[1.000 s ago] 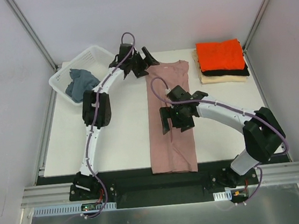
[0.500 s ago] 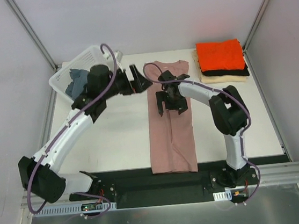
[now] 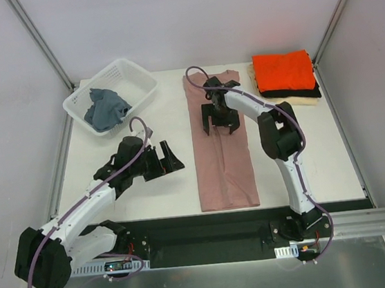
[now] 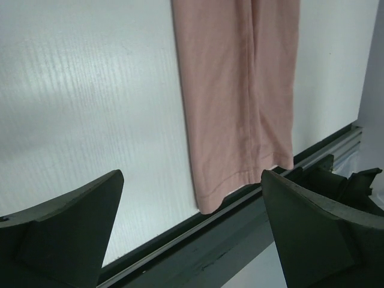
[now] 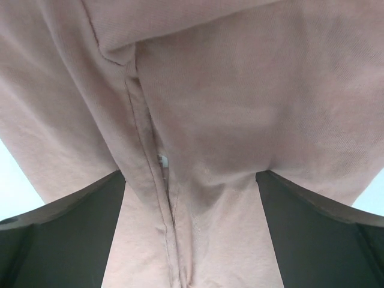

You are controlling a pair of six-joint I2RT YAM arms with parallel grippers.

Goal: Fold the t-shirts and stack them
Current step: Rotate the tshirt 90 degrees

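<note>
- The dusty-pink cloth t-shirt (image 3: 224, 161) lies as one long narrow strip down the middle of the white table (image 3: 164, 196). Its sleeves look tucked in, its collar end is at the far side, and its hem reaches right to the near edge.
- The right gripper (image 3: 219, 121) hangs over the collar half with its black fingers (image 5: 66, 228) spread wide and nothing pinched. The wrist view is wall-to-wall pink with a seam running down the centre. I can't tell if the tips touch the cloth.
- The left gripper (image 3: 168, 159) is just beside the strip's left edge, over bare table, with its jaws apart too and nothing in them.
- My read is that the lengthwise fold is done and the crosswise fold comes next.
- To do it well, each gripper should pinch one corner of the same end and catch every layer, not just the top one, or the tuck opens up.
- Lift low and carry both corners level to the other end, then let the crease settle before releasing.
- The hem sits at the table lip, so dragging it toward the robot could pull it off the edge.
- The finished stack waits at the far right corner: bright orange shirt (image 3: 283, 71) on black shirt (image 3: 291, 94) on cream shirt (image 3: 292, 103).
- A white plastic basket (image 3: 140, 77) at the far left holds a crumpled grey-blue cloth (image 3: 105, 107).
</note>
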